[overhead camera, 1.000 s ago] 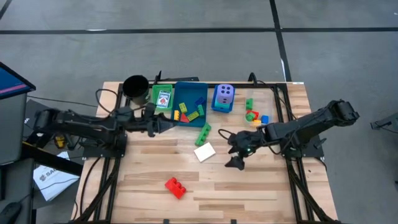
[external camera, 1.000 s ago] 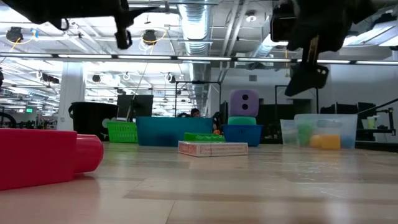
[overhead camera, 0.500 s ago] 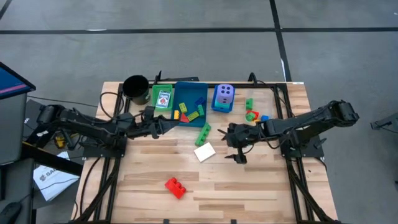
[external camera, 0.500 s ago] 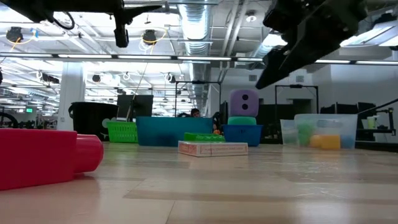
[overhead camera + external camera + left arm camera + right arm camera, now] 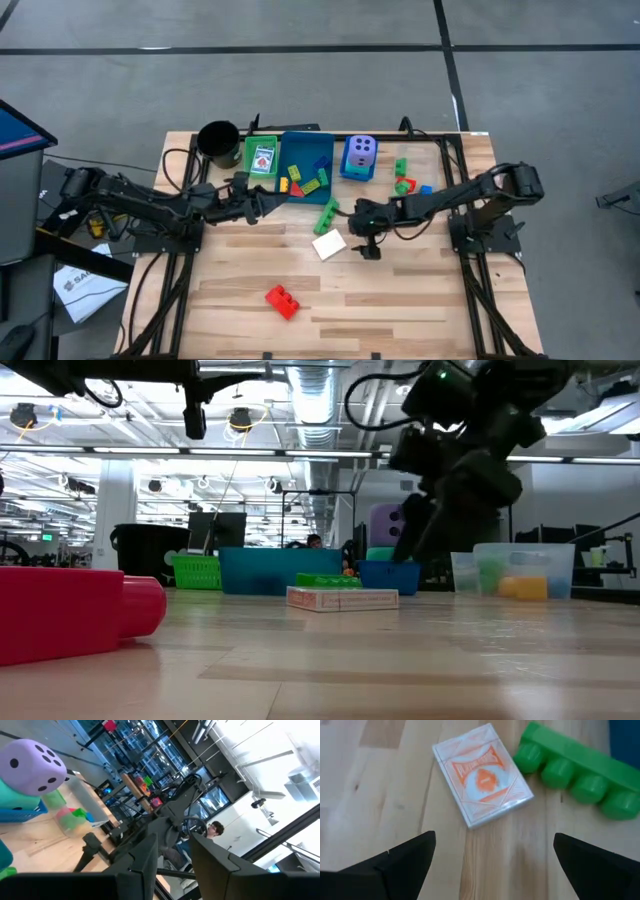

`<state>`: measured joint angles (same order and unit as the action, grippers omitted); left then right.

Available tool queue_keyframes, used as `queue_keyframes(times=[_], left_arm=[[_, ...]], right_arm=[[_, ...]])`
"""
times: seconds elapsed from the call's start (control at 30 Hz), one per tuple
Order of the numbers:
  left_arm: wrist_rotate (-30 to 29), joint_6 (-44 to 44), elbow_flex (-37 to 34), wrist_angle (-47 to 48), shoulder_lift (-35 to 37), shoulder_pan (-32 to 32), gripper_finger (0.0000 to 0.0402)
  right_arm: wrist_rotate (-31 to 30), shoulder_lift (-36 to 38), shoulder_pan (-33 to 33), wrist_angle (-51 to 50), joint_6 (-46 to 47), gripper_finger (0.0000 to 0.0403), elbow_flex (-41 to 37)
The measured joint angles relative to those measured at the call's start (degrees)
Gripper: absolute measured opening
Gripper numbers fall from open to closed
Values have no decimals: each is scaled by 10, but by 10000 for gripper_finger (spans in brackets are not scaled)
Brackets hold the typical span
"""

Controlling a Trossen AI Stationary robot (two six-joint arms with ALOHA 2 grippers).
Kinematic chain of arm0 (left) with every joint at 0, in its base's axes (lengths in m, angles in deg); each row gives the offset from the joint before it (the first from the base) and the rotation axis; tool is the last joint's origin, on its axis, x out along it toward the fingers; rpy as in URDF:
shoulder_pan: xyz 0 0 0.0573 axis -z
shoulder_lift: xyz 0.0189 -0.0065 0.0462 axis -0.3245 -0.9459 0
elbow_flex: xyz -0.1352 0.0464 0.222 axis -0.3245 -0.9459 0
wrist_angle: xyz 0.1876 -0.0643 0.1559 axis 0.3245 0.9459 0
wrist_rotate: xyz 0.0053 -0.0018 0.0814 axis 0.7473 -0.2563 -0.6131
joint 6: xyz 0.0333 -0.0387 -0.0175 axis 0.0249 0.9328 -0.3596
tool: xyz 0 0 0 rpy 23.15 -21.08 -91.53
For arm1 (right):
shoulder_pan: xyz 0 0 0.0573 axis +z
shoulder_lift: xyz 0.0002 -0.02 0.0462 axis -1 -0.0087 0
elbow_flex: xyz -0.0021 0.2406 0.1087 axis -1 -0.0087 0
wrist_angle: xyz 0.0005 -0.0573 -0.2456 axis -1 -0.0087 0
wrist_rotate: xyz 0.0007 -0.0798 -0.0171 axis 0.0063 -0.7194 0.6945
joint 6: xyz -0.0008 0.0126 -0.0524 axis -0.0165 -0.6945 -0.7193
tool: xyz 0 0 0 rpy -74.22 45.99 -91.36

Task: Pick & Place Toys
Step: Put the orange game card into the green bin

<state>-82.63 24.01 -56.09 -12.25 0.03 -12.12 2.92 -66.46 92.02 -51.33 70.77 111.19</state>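
Spreading across the middle of the scene, the wooden table (image 5: 420,300) carries everything else, with a row of containers along its far edge: a black cup (image 5: 218,140), a green tray (image 5: 262,158) with a card in it, a blue tray (image 5: 306,165) holding several bricks, and the purple die (image 5: 360,152) sitting on a teal one. The left gripper (image 5: 268,200) waits at the near edge of the blue tray, its fingers (image 5: 145,860) only narrowly parted with nothing visible between them. The right gripper (image 5: 366,232) hovers low over the table centre with its fingers (image 5: 405,857) spread fully wide and empty, just beside the card deck (image 5: 481,780), which lies flat on the bare wood. A long green brick (image 5: 575,777) lies just beyond the deck, near one corner, touching or close to the blue tray's edge. A red brick (image 5: 282,300) sits alone, well apart, toward the table's near side. The deck looks like the likely target: it appears light, stiff and boxy, and its wrapper looks glossy, so it may slip under a loose pinch. Lying flat, it offers little height, so the fingers would probably need to come down astride its two long edges, turned to match its skew, and close across the narrow width near the middle, keeping clear of the green brick.
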Motion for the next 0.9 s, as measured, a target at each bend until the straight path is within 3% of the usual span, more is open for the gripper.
queue_keyframes(times=[0.47, 0.9], left_arm=[[0, 0, 0, -6, 0, 10, 108], [0, 1, 0, -10, 0, 34, 108]], right_arm=[[0, -111, 1, -9, -74, 400, 124], [16, -195, 23, -93, -105, 400, 189]])
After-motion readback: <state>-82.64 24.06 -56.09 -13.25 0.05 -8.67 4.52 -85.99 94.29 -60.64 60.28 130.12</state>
